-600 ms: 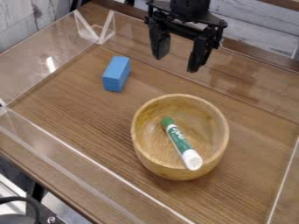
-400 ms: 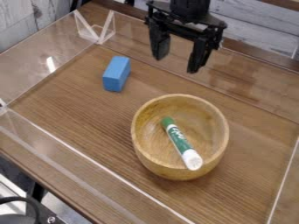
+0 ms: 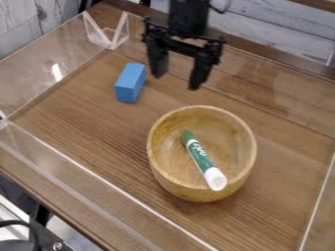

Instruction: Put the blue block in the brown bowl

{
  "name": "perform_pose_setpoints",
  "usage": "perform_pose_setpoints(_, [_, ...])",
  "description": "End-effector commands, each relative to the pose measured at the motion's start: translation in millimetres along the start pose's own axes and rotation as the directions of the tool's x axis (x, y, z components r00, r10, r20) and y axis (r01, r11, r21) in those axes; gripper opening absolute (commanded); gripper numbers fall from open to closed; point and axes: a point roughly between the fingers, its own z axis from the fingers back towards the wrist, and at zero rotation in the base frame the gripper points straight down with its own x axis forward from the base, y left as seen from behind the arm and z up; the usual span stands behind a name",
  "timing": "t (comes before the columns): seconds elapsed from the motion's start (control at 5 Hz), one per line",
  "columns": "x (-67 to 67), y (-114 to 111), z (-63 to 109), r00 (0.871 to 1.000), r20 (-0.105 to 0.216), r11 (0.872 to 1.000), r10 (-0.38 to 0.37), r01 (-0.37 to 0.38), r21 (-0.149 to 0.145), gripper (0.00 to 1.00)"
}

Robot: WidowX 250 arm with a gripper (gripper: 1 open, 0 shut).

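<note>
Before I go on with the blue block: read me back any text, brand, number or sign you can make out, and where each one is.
No word or number reads clearly.
Green-and-white marker in the bowl: faint white marks on its green part, too small and blurred to read.
Blue block: no text visible.

black arm, black two-fingered tool [image 3: 175, 66]
</note>
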Motion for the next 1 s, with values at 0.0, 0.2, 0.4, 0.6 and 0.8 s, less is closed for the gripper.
perform_pose_setpoints(0.0, [4.7,29.5,14.6,0.993,0.093,0.998,0.065,-0.065,-0.008,1.0])
perform_pose_setpoints(0.2, [7.2,45.4,12.5,0.988,0.118,0.995,0.101,-0.1,-0.015,1.0])
perform_pose_setpoints(0.4, [9.1,49.6,6.6,0.987,0.116,0.994,0.11,-0.109,-0.015,1.0])
perform_pose_setpoints(0.6, [12.2,54.8,0.3,0.985,0.116,0.992,0.126,-0.125,-0.015,1.0])
perform_pose_setpoints(0.8, [15.8,60.4,-5.8,0.982,0.117,0.989,0.151,-0.15,-0.016,1.0])
